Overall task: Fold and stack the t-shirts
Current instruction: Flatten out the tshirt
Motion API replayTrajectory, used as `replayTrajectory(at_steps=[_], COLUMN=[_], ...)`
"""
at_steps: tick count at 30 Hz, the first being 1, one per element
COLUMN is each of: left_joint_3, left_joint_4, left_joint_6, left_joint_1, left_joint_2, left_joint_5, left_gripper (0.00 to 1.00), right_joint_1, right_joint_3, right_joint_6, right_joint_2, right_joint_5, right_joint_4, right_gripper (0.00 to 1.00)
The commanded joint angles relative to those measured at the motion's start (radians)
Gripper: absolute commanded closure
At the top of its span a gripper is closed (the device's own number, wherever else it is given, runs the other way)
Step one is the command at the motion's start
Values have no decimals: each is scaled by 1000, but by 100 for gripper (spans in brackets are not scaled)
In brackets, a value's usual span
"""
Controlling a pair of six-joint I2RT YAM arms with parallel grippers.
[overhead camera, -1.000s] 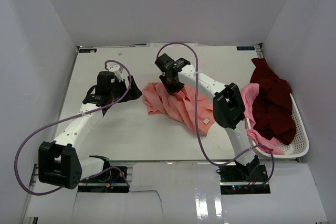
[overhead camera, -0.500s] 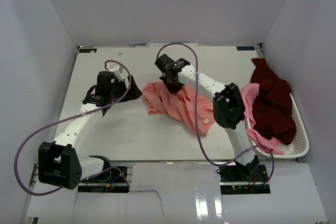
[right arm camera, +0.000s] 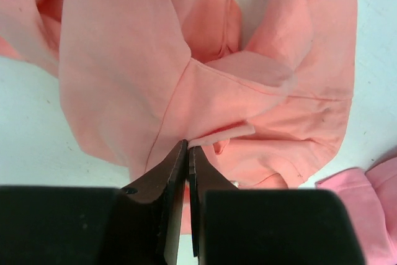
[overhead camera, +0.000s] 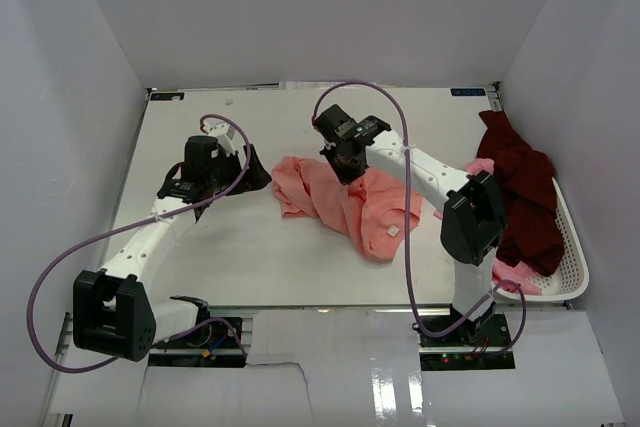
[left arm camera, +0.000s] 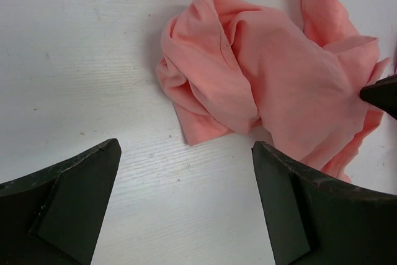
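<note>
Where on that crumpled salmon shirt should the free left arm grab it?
Probably the loose corner of the salmon t-shirt nearest the open left gripper, coming down from the left. A free edge lies flat there, and the right gripper pinches it farther right.

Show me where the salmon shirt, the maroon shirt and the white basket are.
salmon shirt (overhead camera: 345, 209): top view, middle of the crumpled cloth.
maroon shirt (overhead camera: 520, 185): top view, middle of the dark heap.
white basket (overhead camera: 572, 247): top view, right-hand slotted wall.
</note>
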Motion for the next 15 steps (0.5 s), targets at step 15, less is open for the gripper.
replayTrajectory(at_steps=[15], left_joint_3=[136], left_joint_4=[-3], left_joint_6=[40], left_joint_1=[-178], left_joint_2=[254], left_joint_5=[284], left_gripper=[2], right_joint_1=[-24], right_joint_3=[-340], right_joint_6=[47], right_joint_2=[-233], right_joint_5=[-149], right_joint_4=[173], right_gripper=[91])
